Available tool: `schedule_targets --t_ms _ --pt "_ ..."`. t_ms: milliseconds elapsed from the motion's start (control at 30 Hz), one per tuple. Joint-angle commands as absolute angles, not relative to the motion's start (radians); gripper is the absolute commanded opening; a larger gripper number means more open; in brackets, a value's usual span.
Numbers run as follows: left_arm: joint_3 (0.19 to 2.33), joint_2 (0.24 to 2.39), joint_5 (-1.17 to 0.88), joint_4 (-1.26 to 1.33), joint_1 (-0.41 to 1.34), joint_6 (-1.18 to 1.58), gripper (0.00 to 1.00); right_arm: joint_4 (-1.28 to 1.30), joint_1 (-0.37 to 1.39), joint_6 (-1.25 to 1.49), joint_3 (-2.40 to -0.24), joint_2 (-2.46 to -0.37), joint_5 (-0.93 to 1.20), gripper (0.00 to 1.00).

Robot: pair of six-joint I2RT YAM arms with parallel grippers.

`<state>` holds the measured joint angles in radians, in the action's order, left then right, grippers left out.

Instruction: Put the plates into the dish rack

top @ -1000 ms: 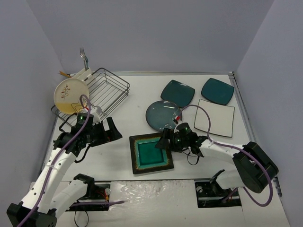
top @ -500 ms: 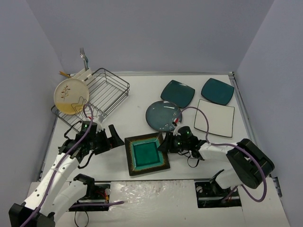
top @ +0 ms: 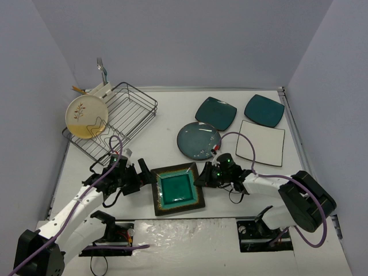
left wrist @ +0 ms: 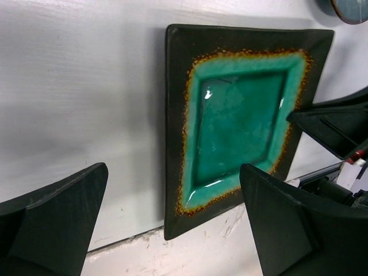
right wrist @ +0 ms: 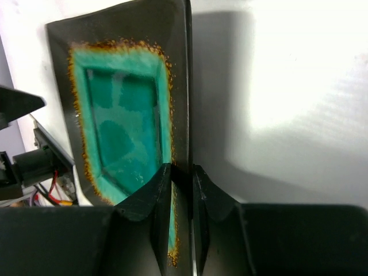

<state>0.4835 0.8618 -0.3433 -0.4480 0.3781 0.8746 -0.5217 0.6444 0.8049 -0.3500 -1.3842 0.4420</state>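
Note:
The brown-rimmed teal square plate (top: 177,188) lies near the table's front edge, one corner reaching the seam there. My right gripper (top: 202,177) is shut on its right rim, one finger above and one below; in the right wrist view the pinch (right wrist: 183,169) sits on the dark rim of the plate (right wrist: 121,115). My left gripper (top: 144,174) stands open just left of the plate, its fingers wide on either side of the plate's corner (left wrist: 174,169). A cream twig plate (top: 85,115) stands in the dish rack (top: 132,109).
A round grey-blue plate (top: 198,141), two dark teal squares (top: 215,112) (top: 264,110) and a white square plate (top: 260,142) lie flat at the right. A white caddy with a fork (top: 102,86) sits at the rack's far corner. Grey walls enclose three sides.
The right gripper has closed on the teal square plate's rim and the plate has slid left and nearer. The left arm has swung right, down toward the plate, staying open.

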Motion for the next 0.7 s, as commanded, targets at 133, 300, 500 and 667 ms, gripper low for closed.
schedule_targets --t_ms 133,300,500,667 --pt "0.451 0.887 -0.355 -0.284 0.395 1.0 0.97 -0.257 0.56 0.901 -0.47 -1.253 0.447 0.0" --pt "0.433 0.923 -0.368 -0.231 0.443 1.05 0.97 -0.251 0.555 0.99 -0.48 -1.262 0.483 0.0" --pt "0.419 0.982 -0.352 -0.172 0.499 1.094 0.97 -0.269 0.551 1.074 -0.486 -1.244 0.487 0.0" --pt "0.406 1.029 -0.365 -0.148 0.516 1.118 0.97 -0.296 0.55 1.144 -0.483 -1.244 0.496 0.0"
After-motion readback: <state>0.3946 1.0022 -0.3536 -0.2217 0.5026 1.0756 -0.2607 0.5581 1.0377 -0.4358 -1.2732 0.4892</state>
